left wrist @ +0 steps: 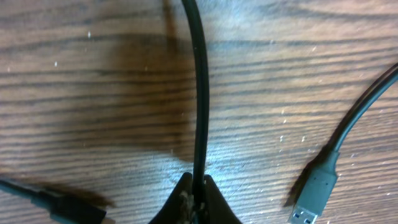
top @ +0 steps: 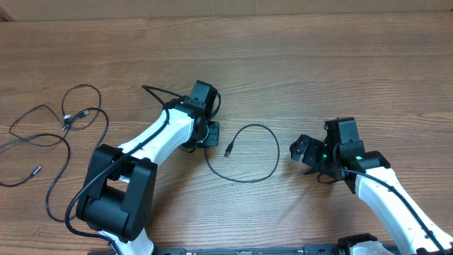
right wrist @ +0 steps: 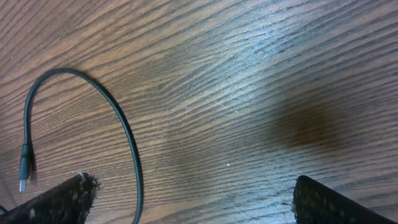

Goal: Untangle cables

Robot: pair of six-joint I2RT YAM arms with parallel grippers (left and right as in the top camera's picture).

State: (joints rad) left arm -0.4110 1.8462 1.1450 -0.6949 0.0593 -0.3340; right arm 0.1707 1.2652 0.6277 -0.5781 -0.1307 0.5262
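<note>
Black cable strand (left wrist: pixel 199 93): pinched in left pincer (left wrist: pixel 198 190) tips, runs straight ahead. USB cable (top: pixel 262 152): open loop, flat between left pincer and right pincer (top: pixel 303 151); silver-tipped plug (left wrist: pixel 311 199) just beside left pincer. Thin black cables (top: pixel 49 138): loose tangle, well beyond left pincer.

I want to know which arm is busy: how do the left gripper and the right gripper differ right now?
The left gripper is shut on a thin black cable; the right gripper is open and holds nothing. The left gripper sits beside the plug of a looped cable, the right gripper on the loop's far side, not touching it. Both hang low over the wooden table.
</note>
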